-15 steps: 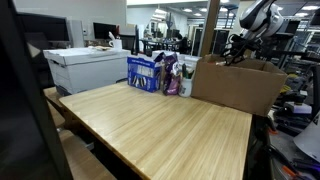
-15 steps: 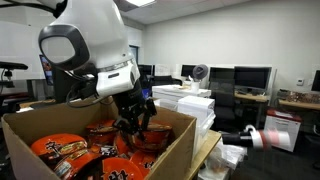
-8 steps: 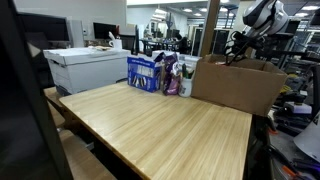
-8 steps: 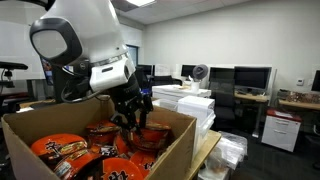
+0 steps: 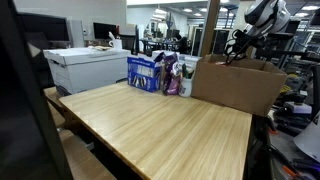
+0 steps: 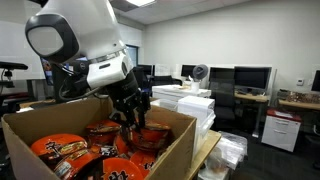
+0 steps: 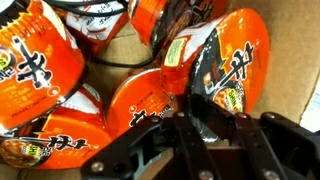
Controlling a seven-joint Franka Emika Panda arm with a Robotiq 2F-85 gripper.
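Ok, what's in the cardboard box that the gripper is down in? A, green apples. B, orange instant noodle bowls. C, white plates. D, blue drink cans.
B: in an exterior view the cardboard box is packed with orange noodle bowls, with the gripper down among them, and the wrist view shows the same orange printed lids close up.

In an exterior view the near wall of the cardboard box (image 5: 240,85) hides its contents, and the end effector (image 5: 237,50) above it is too small to read. In the wrist view its base is blurred and cut by the lower edge, and the left ramen bowl (image 7: 35,65) runs off the frame.
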